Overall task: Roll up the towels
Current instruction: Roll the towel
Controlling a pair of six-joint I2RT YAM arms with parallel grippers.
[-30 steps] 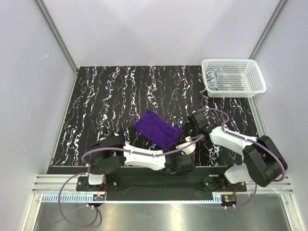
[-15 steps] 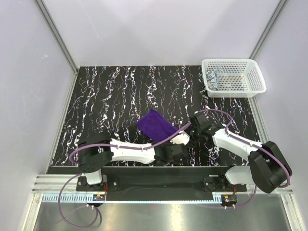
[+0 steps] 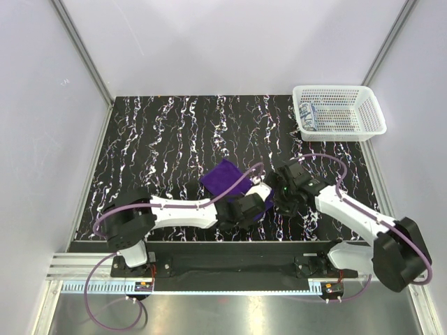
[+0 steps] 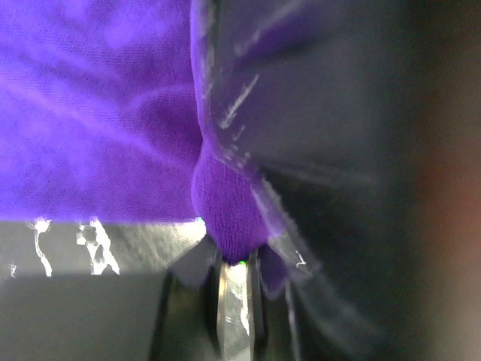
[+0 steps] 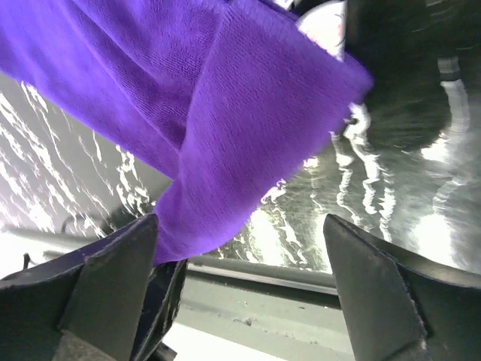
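Purple towel (image 3: 225, 178) lay near-centre on table (image 3: 154, 139), long axis far-left to near-right, its near-right corner pinched by left gripper (image 3: 248, 208); right gripper (image 5: 240, 259) stood just right, wide apart, empty.

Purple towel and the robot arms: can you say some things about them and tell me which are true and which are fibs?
1. The white plastic mesh basket sits at the table's far right corner. True.
2. The plain purple cloth towel is inside that basket. False: it lies on the black marbled table, between the arms.
3. The blue-grey patterned white towel is in the basket. True.
4. The right arm's fingers are squeezed shut. False: they are spread wide open.
5. The left arm's fingers hold nothing. False: they pinch the purple towel.
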